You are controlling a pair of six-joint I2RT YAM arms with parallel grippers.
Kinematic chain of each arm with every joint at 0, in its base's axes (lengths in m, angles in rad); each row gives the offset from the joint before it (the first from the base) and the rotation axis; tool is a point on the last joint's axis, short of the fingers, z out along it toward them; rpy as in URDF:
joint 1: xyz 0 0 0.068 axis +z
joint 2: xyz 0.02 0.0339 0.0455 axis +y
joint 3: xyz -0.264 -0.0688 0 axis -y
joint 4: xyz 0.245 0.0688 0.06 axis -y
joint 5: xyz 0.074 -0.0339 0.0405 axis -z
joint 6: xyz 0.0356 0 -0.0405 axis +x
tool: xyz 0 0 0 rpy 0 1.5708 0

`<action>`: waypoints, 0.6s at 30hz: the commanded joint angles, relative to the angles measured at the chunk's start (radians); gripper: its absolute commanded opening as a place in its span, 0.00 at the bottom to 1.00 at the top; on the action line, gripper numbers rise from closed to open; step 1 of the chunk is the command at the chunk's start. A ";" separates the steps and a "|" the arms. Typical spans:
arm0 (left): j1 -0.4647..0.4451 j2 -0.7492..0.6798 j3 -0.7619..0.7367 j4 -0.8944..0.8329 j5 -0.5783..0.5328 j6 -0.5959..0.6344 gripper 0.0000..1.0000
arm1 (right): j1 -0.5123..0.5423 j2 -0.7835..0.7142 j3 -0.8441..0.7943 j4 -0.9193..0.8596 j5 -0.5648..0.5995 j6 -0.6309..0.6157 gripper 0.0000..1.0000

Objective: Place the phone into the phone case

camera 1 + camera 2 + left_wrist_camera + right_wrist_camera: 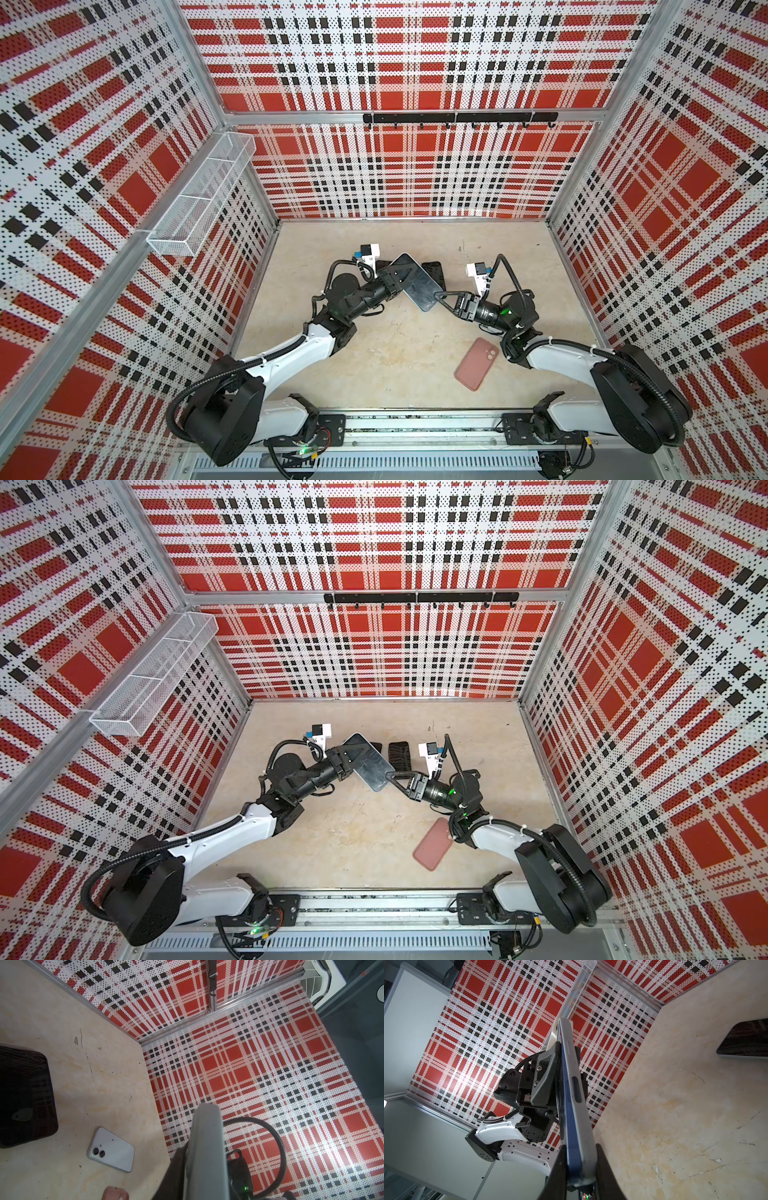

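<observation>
The stone-look tabletop (374, 374) is mostly bare, and both arms meet above its middle. Between them, lifted clear of the surface and tilted, is a dark-screened phone (419, 286), seen in both top views. The left gripper (404, 275) is clamped across one end with a finger flat on the glass. The right gripper (440, 296) is pinched tight on the opposite end. Edge-on from the right wrist I see a blue band (571, 1126) against a grey band (584, 1126). I read these as phone and case, but cannot tell if they sit flush. A pink phone case (476, 363) lies flat near the right arm, well apart from the grippers. A black case (400, 756) and a white phone (111, 1150) lie on the table too. My judgement: pick-up done, seating unconfirmed, a final press or check left.
</observation>
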 commanded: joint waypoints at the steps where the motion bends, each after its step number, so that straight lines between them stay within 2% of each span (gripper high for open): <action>1: -0.066 0.012 0.037 0.121 0.023 -0.063 0.19 | 0.062 0.079 0.015 0.031 0.030 -0.059 0.00; 4: -0.059 0.018 0.038 0.126 0.043 -0.063 0.15 | 0.059 0.098 0.010 0.081 0.009 -0.040 0.00; 8: -0.026 0.002 0.041 0.081 0.099 -0.054 0.08 | 0.049 0.042 0.020 -0.042 -0.027 -0.107 0.00; 10: -0.005 -0.008 0.052 0.039 0.150 -0.035 0.08 | 0.037 -0.010 0.032 -0.145 -0.052 -0.161 0.08; 14: 0.029 -0.014 0.093 -0.043 0.277 0.011 0.06 | 0.009 -0.096 0.066 -0.307 -0.145 -0.241 0.30; 16: 0.043 -0.005 0.115 -0.051 0.348 0.014 0.04 | -0.004 -0.113 0.086 -0.335 -0.216 -0.256 0.35; 18: 0.050 0.003 0.131 -0.056 0.396 0.012 0.02 | -0.012 -0.120 0.102 -0.351 -0.268 -0.257 0.36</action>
